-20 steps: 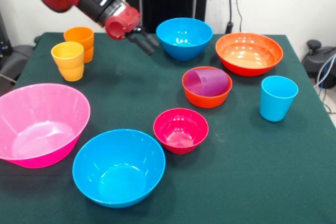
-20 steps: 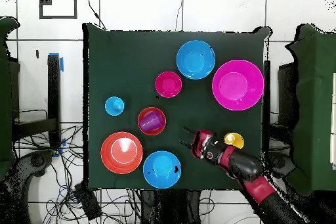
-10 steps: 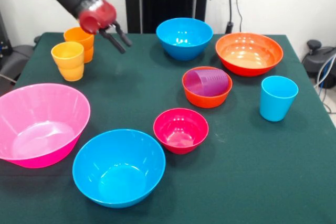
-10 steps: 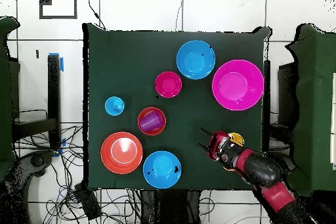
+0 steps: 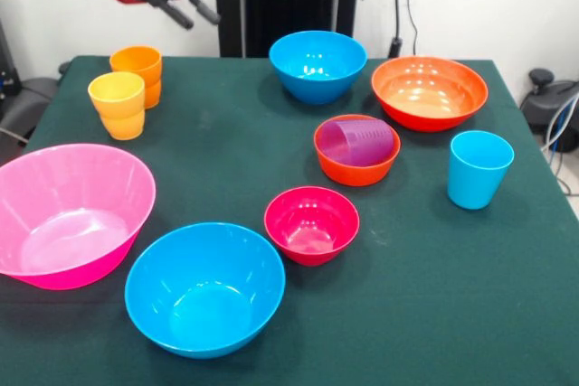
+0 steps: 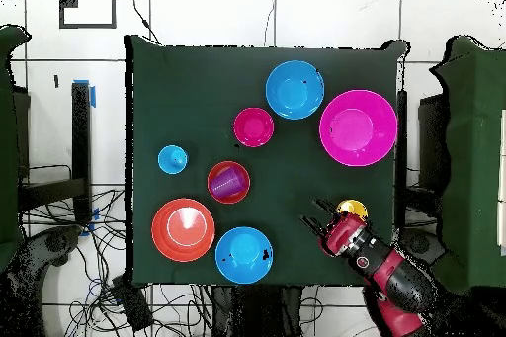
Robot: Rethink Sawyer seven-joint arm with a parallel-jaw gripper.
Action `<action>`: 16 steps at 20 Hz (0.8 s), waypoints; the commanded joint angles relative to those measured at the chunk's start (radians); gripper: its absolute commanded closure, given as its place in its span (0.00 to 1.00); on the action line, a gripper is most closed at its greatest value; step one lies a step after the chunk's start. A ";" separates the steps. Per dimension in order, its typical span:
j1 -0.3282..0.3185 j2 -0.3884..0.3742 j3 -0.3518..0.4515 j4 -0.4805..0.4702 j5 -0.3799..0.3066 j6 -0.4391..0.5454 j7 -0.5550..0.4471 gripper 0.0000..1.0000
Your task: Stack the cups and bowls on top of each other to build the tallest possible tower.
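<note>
My gripper [image 5: 201,19] hangs open and empty, high over the table's back left corner, above the orange cup [image 5: 137,65] and yellow cup [image 5: 118,106]. From overhead the gripper [image 6: 313,212] sits beside the yellow cup [image 6: 352,208], and the arm hides the orange cup. The purple cup [image 5: 360,142] lies on its side inside the small orange bowl [image 5: 355,172]. Apart from it, the crimson bowl [image 5: 311,223] stands alone. At the right stands the light blue cup [image 5: 479,169], upright.
A huge pink bowl [image 5: 68,214] sits at the left and a blue bowl [image 5: 204,288] at the front. Another blue bowl [image 5: 317,65] and the wide orange bowl [image 5: 429,92] stand at the back. All are upright and separate.
The gripper has risen, shifting a little toward the back corner above the orange and yellow cups. It stayed open. Nothing on the table moved.
</note>
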 commanded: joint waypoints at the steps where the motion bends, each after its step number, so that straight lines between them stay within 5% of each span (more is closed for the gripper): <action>1: -0.006 0.373 0.137 0.012 0.053 0.072 -0.215 0.00; 4: -0.001 0.436 0.150 -0.033 -0.051 0.065 -0.320 0.00; 7: 0.002 0.541 0.140 -0.148 -0.262 0.069 -0.616 0.00; 11: -0.041 0.629 0.140 -0.239 -0.440 0.128 -0.961 0.00; 14: -0.050 0.600 0.133 -0.238 -0.509 0.122 -1.020 0.00; 16: -0.048 0.572 0.113 -0.231 -0.484 0.130 -0.968 0.00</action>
